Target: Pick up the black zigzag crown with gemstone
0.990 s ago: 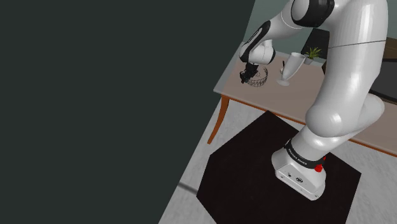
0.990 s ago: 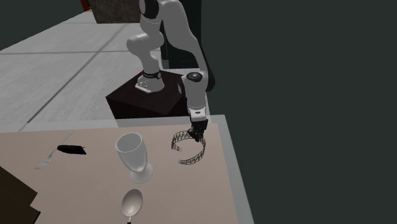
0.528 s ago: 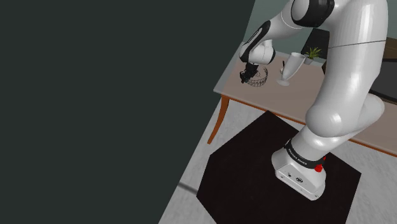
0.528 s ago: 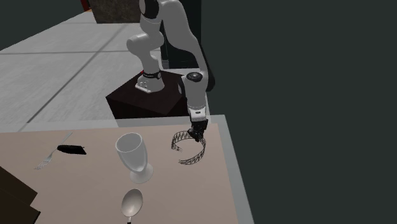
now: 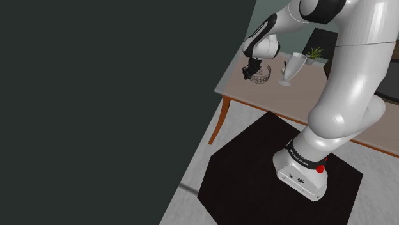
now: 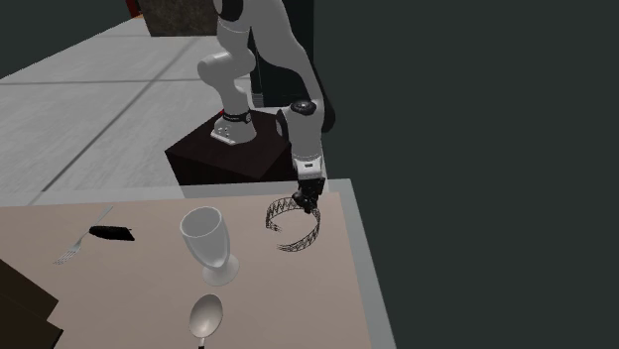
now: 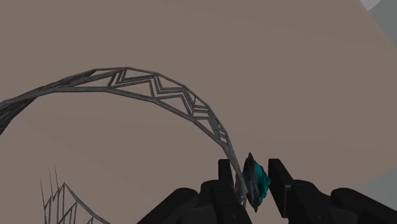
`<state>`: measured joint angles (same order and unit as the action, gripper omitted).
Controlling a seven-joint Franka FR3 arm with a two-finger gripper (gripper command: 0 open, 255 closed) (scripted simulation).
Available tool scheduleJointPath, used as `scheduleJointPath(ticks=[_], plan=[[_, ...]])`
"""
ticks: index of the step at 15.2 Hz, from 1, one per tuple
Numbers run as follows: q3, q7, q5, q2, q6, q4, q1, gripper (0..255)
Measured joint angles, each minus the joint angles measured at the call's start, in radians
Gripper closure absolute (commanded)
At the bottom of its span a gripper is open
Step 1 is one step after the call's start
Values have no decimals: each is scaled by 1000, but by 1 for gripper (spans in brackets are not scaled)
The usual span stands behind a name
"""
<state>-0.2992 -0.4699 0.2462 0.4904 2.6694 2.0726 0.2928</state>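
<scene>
The crown (image 7: 159, 89) is a thin dark-grey zigzag band with a teal gemstone (image 7: 257, 181). My black gripper (image 7: 251, 184) is shut on the band at the gemstone, one finger on each side. In the second exterior view the crown (image 6: 294, 226) hangs tilted from the gripper (image 6: 308, 199) just above the beige table (image 6: 129, 288), near its corner by the robot's stand. In the shoulder view the gripper (image 5: 250, 71) holds the crown (image 5: 259, 76) over the table's left end.
A clear goblet (image 6: 209, 244) stands beside the crown, with a spoon (image 6: 203, 317) in front of it. A fork (image 6: 81, 243) and a small black object (image 6: 112, 233) lie further along the table. A dark wall (image 6: 476, 169) runs close past the table edge. A potted plant (image 5: 314, 53) stands at the back.
The gripper has risen a little with the crown clasped in it, so the crown now tilts up off the table. The goblet and cutlery have not moved.
</scene>
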Motion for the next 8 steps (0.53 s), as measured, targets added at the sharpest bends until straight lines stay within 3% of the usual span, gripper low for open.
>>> scheduleJointPath(ticks=[8], plan=[[-36, 27, -44, -83, -78, 3, -25, 255]])
